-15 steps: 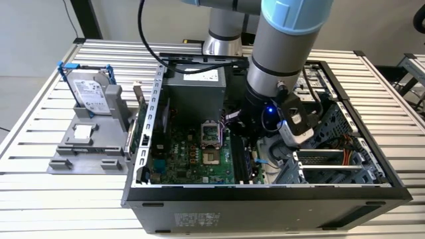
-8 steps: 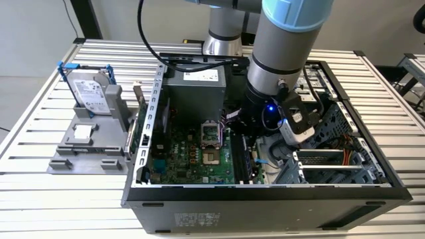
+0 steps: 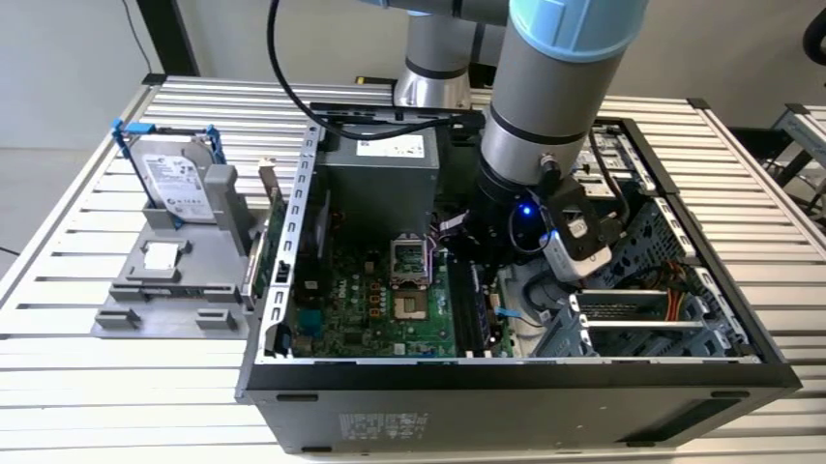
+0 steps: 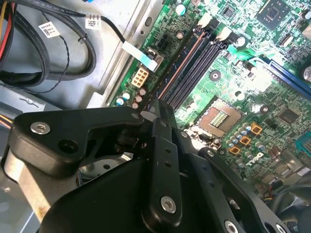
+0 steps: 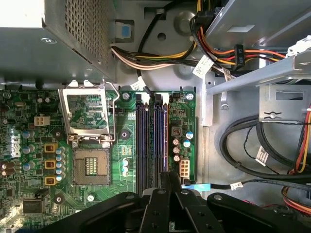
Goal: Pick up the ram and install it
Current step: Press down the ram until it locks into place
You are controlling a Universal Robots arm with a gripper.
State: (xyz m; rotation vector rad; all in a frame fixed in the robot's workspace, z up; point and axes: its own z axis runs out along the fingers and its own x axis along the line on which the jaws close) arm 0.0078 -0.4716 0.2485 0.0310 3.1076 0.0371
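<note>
Over the motherboard's memory slots [image 5: 151,141], the claw [image 5: 167,182], inside the computer case [image 3: 516,372].

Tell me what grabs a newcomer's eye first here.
The grey robot arm plunges into the open computer case, its black hand low over the memory slots of the green motherboard. At the exterior view's left, a silver hard drive stands upright in a grey holder.

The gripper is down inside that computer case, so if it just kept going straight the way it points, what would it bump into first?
Most likely the memory slots on the motherboard: in both wrist views the gripper points down at their near end. How much of a gap remains is unclear from these pictures.
</note>
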